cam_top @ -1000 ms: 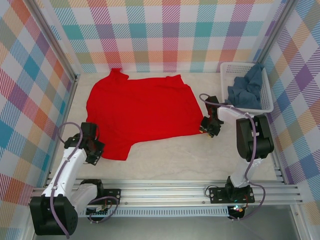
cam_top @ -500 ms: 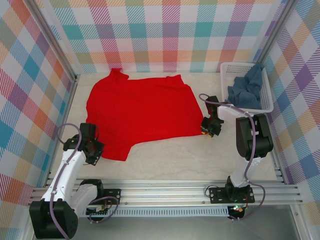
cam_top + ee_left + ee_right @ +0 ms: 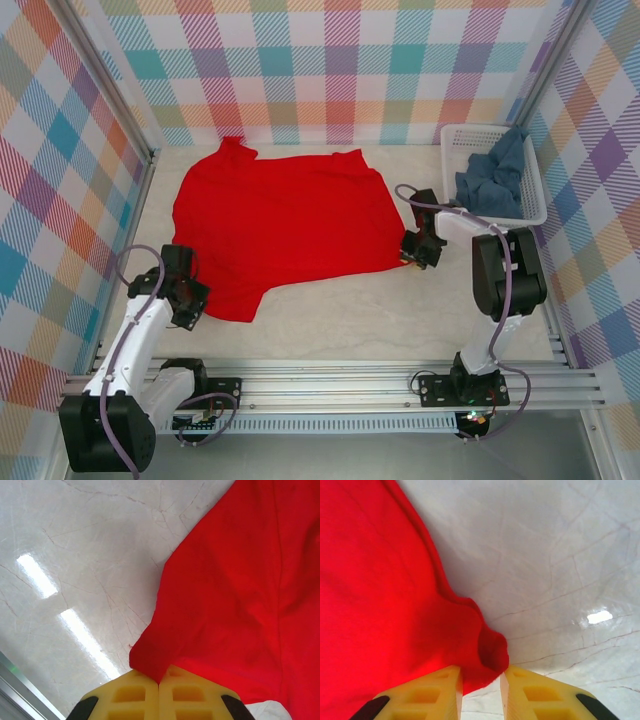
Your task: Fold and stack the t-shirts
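- Pastel plaid walls (image 3: 330,60) close in a pale, marble-veined table (image 3: 400,310), seen from above as I run the two arms remotely.
- A red t-shirt (image 3: 280,225) lies spread nearly flat across the left and middle of the table, one sleeve reaching toward 11 o'clock and its lower corner pointing toward 7 o'clock.
- At that 7 o'clock corner sits the left gripper (image 3: 190,300). In the left wrist view its yellow pads (image 3: 132,695) are pressed together at the tips (image 3: 159,685), with the edge of the red cloth (image 3: 240,595) running in between them, so it is clamped on the fabric.
- At the shirt's 4 o'clock corner sits the right gripper (image 3: 418,252). In the right wrist view its pads (image 3: 535,692) stand slightly apart (image 3: 481,680), a bunched fold of the red hem (image 3: 375,605) rests at their tips, and I cannot tell whether they are pinching it.
- A white lattice basket (image 3: 455,135) sits at 2 o'clock on the table, against the right wall.
- A blue-grey t-shirt (image 3: 495,180) lies crumpled inside it, part of the cloth draped over the far rim.
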`<state>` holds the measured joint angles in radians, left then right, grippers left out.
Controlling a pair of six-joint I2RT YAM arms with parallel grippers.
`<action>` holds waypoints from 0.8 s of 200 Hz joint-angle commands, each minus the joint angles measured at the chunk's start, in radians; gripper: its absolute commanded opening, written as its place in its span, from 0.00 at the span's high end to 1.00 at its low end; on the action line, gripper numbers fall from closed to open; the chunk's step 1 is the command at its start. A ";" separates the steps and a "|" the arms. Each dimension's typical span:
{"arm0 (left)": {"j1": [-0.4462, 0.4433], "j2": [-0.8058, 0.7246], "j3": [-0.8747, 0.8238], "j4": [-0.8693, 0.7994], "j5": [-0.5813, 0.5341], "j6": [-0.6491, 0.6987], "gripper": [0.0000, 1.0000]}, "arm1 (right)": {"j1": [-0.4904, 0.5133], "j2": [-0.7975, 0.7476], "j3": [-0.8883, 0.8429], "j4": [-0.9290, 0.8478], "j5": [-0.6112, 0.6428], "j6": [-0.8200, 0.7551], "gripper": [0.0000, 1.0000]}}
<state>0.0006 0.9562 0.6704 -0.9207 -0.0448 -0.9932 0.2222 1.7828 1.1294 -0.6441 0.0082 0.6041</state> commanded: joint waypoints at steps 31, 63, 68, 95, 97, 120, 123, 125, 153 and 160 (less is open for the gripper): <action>-0.010 0.015 0.034 0.004 0.009 0.021 1.00 | 0.003 -0.034 0.036 -0.033 0.015 -0.012 0.66; -0.010 0.022 0.039 0.004 0.010 0.020 1.00 | 0.004 -0.019 0.031 -0.059 0.016 0.010 0.66; -0.010 0.023 0.040 0.003 0.009 0.021 1.00 | 0.004 -0.019 0.029 -0.064 0.020 0.016 0.66; -0.010 0.022 0.040 0.003 0.007 0.018 1.00 | 0.003 -0.013 0.017 -0.083 0.039 0.029 0.64; -0.010 0.021 0.039 0.004 0.008 0.018 1.00 | 0.003 -0.011 0.016 -0.081 0.037 0.028 0.64; -0.013 0.017 0.038 0.002 0.010 0.017 1.00 | 0.003 0.026 0.025 -0.083 0.023 0.039 0.63; -0.012 0.017 0.038 0.001 0.010 0.016 1.00 | 0.003 0.032 0.027 -0.084 0.019 0.042 0.63; -0.012 0.017 0.039 0.002 0.010 0.016 1.00 | 0.003 0.036 0.028 -0.083 0.018 0.044 0.63; -0.013 0.016 0.041 0.004 0.013 0.016 1.00 | 0.003 0.061 0.033 -0.083 0.014 0.069 0.60; -0.015 0.015 0.041 0.005 0.013 0.017 1.00 | 0.003 0.066 0.034 -0.081 0.012 0.072 0.60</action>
<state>0.0002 0.9764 0.6853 -0.9134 -0.0425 -0.9798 0.2230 1.8286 1.1522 -0.7006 0.0269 0.6430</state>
